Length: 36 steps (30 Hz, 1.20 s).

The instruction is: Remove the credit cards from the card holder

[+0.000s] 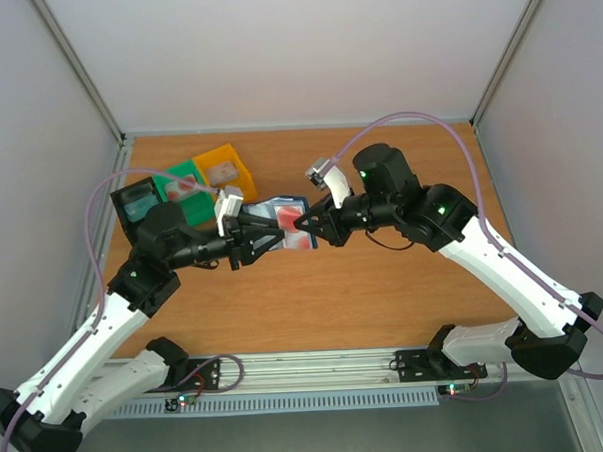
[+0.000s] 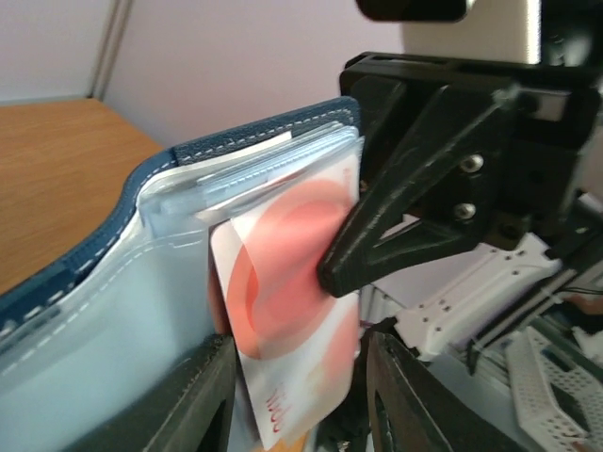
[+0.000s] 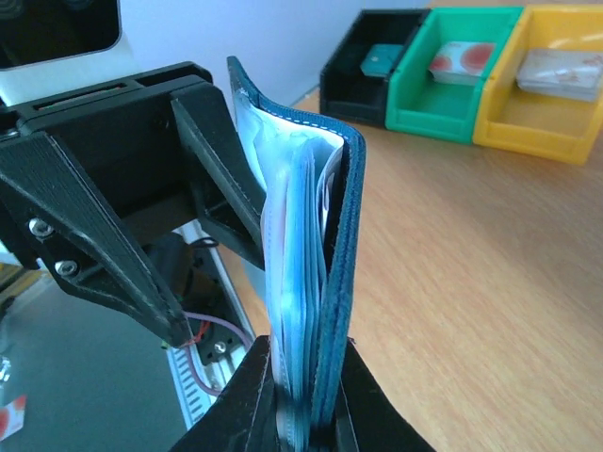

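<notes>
The flat navy-blue bifold card holder (image 1: 285, 207) is held off the wooden tabletop (image 1: 384, 292) at centre frame. It is pinched by the right claw (image 3: 303, 377), which is pressed together on its edge. A pale plastic credit card with red circles (image 2: 292, 282) is seen partly out of its clear pocket. The left claw (image 2: 300, 386) is set around its lower end; whether it is gripped cannot be told.

One risk is judged: the right fingertip (image 2: 339, 264) appears pressed on the card, so a pull may drag the holder along or let the card slip.

A black plastic bin (image 3: 349, 66), a green plastic bin (image 3: 424, 118) and a yellow plastic bin (image 3: 528, 141) are lined up at the upper right of the right wrist view, side by side.
</notes>
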Each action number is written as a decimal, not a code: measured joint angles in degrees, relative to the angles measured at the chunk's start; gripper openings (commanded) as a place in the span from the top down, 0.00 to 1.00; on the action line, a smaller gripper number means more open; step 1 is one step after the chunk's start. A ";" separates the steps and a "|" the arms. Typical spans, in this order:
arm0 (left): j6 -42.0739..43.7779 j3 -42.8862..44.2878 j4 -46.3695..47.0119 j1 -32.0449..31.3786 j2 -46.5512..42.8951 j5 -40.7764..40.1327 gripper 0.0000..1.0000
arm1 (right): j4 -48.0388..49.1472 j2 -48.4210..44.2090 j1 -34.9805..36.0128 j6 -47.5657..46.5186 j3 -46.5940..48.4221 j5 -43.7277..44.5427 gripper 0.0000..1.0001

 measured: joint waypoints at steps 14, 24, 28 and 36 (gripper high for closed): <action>-8.50 0.00 10.19 -0.76 0.20 7.56 0.79 | 3.98 -2.19 -0.96 -1.29 -0.83 -6.69 0.99; -8.79 -0.02 12.59 -2.01 0.17 10.88 1.00 | 3.98 -4.33 -0.55 -3.52 -1.29 -11.72 0.70; -8.00 -0.04 12.55 -2.67 -0.24 12.81 1.00 | 5.11 -4.87 0.33 -6.03 -2.10 -13.03 0.48; -7.10 -0.09 12.09 -2.16 0.00 15.10 1.00 | 5.95 -8.41 0.85 -8.96 -8.02 -13.66 0.46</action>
